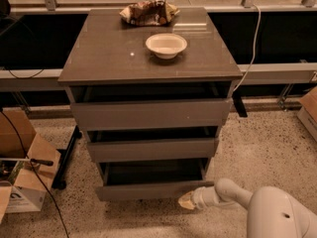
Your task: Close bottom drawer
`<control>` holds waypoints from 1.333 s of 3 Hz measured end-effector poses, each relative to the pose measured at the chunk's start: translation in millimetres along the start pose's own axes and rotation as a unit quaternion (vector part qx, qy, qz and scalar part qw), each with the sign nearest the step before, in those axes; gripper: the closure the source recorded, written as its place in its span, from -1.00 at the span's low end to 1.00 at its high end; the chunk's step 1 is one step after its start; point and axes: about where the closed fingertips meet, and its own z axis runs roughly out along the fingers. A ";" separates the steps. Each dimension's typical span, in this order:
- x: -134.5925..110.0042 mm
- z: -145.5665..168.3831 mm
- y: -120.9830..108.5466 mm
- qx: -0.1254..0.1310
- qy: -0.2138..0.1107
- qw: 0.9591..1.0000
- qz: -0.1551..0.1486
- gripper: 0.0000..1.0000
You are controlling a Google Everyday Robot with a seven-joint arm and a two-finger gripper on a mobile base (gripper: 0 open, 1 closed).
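The bottom drawer point(148, 189) is the lowest of three grey-brown drawers in the cabinet. It stands partly open, with a broad band of its dark inside showing above its flat front. My gripper point(187, 201) is at the end of the white arm, low on the right, with its tip against the right part of the drawer front. The middle drawer point(151, 149) and the top drawer point(151, 114) stand slightly out.
A white bowl point(166, 44) and a crumpled snack bag point(148, 13) sit on the cabinet top point(109, 53). An open cardboard box point(22, 177) and a black stand leg point(67, 157) are on the floor at left. A white cable point(255, 38) hangs at right.
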 end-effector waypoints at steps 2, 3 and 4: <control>-36.3 6.0 -49.1 0.062 -0.022 0.996 -0.062 1.00; -55.5 1.4 -77.0 0.098 -0.041 0.991 -0.078 0.69; -64.7 -0.9 -89.6 0.112 -0.049 0.989 -0.085 0.07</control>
